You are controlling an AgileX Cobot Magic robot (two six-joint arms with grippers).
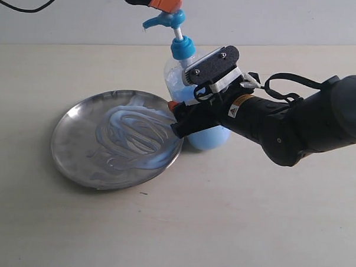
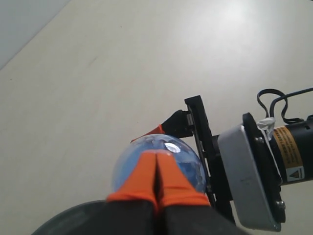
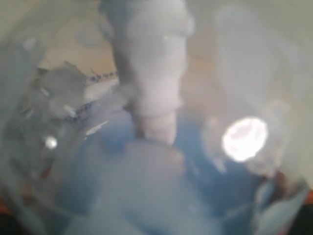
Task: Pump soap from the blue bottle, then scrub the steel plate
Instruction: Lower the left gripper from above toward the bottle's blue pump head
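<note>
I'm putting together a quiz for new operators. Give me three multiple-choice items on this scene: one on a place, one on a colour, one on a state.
1. Where does the bottle stand relative to the plate?
A. on it
B. beside its rim, on the table
C. far off, lying down

2. What colour is the pump head?
A. red
B. green
C. blue

3. How is the left end effector?
A. shut, empty
B. wide open
C. clamped on a sponge

Answers:
1 B: the bottle stands upright on the table next to the rim.
2 C: the pump head is bright blue.
3 A: its orange tips meet with nothing between them.
</note>
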